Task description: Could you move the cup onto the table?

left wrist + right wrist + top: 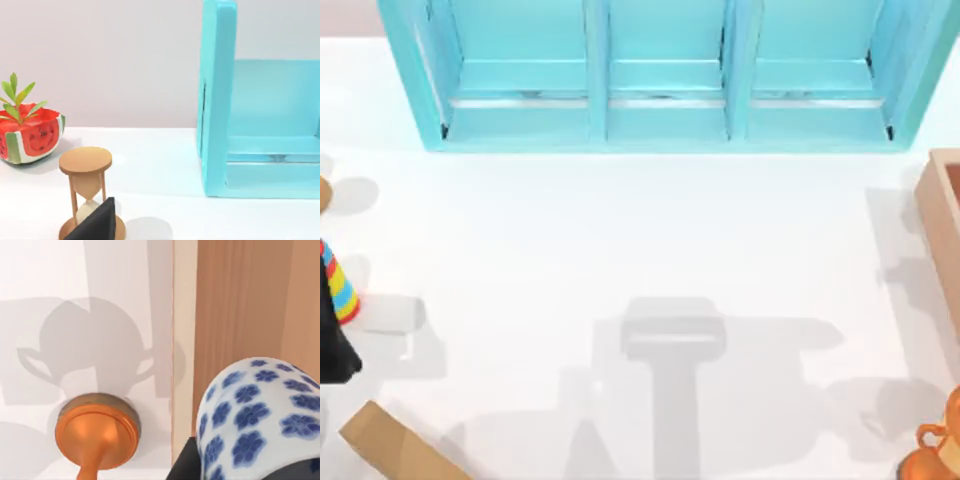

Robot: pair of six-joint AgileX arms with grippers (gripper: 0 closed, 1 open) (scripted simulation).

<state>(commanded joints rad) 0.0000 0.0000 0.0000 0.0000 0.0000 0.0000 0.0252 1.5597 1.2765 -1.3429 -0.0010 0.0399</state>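
Observation:
The cup [255, 410], white with dark blue flowers, sits close under the right wrist camera. My right gripper [242, 471] is shut on it, with dark fingers [184, 466] against its sides. Behind the cup lies the tan wooden box [240, 310], so the cup is over the box, near its edge. The white table [620, 230] spreads beside the box [942, 230] at the right edge of the top view. My left arm is parked at the table's left side, its wrist camera facing the cabinet's left end.
A shiny orange trophy [97, 435] stands on the table beside the box, at the front right [935, 450]. The turquoise cabinet [660, 80] lines the back. An hourglass [86, 185], a watermelon planter [30, 135] and a striped object [335, 320] stand at the left.

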